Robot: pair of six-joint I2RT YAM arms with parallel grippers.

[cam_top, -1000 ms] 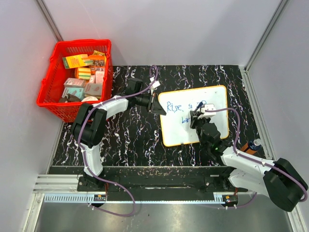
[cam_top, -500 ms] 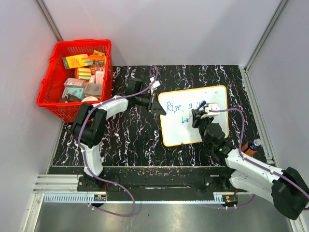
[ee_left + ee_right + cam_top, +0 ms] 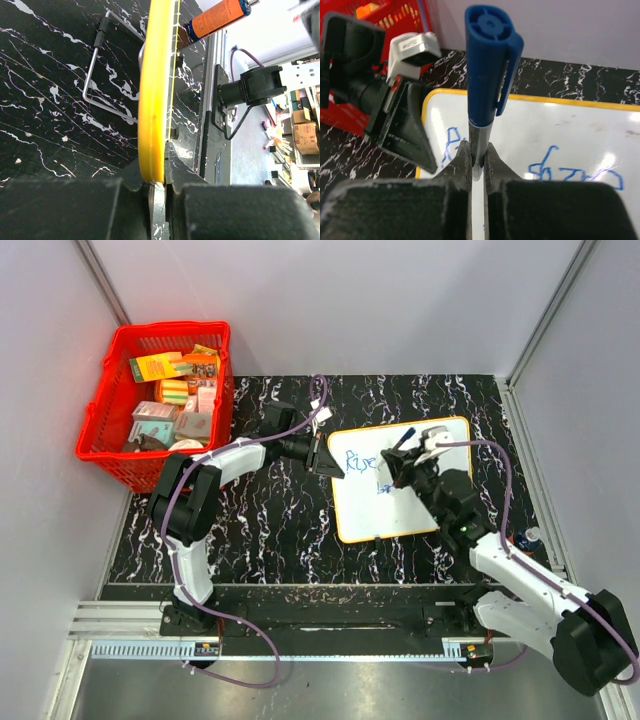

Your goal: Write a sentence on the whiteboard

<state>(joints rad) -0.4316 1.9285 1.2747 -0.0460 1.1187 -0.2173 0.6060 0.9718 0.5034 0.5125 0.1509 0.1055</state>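
The whiteboard [image 3: 365, 515] stands propped up over the black marbled table, right of centre. Its orange-yellow rim [image 3: 156, 90] is pinched at the left edge by my shut left gripper [image 3: 328, 462] [image 3: 159, 182]. Above the board's middle, my right gripper [image 3: 393, 472] [image 3: 478, 160] is shut on a blue-capped marker [image 3: 487, 65] [image 3: 403, 444], cap end pointing up and away. Of the sentence [image 3: 358, 461], the blue first word shows on the board's left. More blue letters [image 3: 570, 172] show in the right wrist view. The right arm hides the rest of the writing from above.
A red basket [image 3: 175, 328] full of small boxes stands at the far left. An orange cylinder [image 3: 220, 17] lies past the board's right edge. A bent metal wire [image 3: 95, 75] rests on the table under the board. White walls close in the table.
My right gripper has carried the marker up and to the left across the board, its forearm swinging over the right half. The left gripper and the board have stayed put.
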